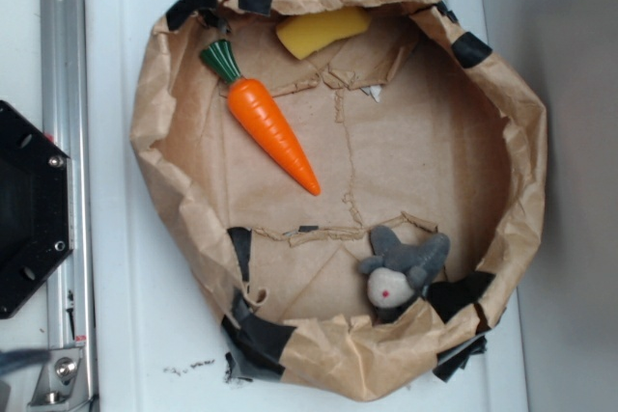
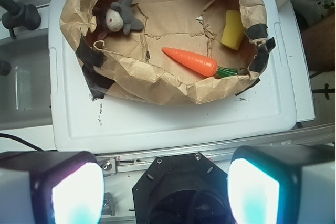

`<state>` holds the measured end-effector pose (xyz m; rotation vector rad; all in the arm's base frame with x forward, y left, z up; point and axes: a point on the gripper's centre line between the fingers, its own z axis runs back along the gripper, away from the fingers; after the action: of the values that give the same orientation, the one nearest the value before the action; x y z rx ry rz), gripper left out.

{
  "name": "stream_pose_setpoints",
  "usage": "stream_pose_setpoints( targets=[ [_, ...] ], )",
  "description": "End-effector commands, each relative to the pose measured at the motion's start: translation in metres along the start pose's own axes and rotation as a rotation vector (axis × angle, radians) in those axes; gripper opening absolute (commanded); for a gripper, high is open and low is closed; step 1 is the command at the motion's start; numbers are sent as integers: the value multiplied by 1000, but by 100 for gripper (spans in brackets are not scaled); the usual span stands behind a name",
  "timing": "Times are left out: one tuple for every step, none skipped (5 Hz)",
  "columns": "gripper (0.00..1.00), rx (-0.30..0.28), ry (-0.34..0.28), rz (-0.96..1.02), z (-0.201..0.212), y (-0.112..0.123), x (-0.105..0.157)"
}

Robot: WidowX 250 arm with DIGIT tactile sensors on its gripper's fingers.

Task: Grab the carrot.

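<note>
1. The carrot [image 1: 271,135] lay on the floor of a crumpled paper basket [image 1: 521,171], green stem toward the rim, tip toward the centre, clear of the yellow wedge [image 1: 322,31] and the plush animal [image 1: 401,272].
2. The hand [image 2: 164,190] was spread wide, pads [image 2: 77,195] apart, holding nothing, well back from the basket by the metal rail.
3. A sound grasp would likely close across the thick orange body, descending clear of the paper wall.

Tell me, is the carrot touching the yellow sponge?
Apart. The exterior view shows bare brown paper between the carrot, stem included, and the yellow sponge; the wrist view shows the same gap.
</note>
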<state>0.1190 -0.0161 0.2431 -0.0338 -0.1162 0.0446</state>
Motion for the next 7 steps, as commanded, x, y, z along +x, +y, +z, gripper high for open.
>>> stream_pose_setpoints(
  targets=[
    [100, 0, 0, 0, 0, 0, 0],
    [100, 129, 1, -177, -33, 3, 47],
    [100, 197, 25, -314, -77, 5, 87],
    [100, 133, 120, -479, -122, 10, 104],
    [100, 120, 214, -570, -160, 22, 106],
    [100, 123, 297, -652, -190, 26, 96],
    [100, 101, 251, -628, -190, 31, 93]
  ],
)
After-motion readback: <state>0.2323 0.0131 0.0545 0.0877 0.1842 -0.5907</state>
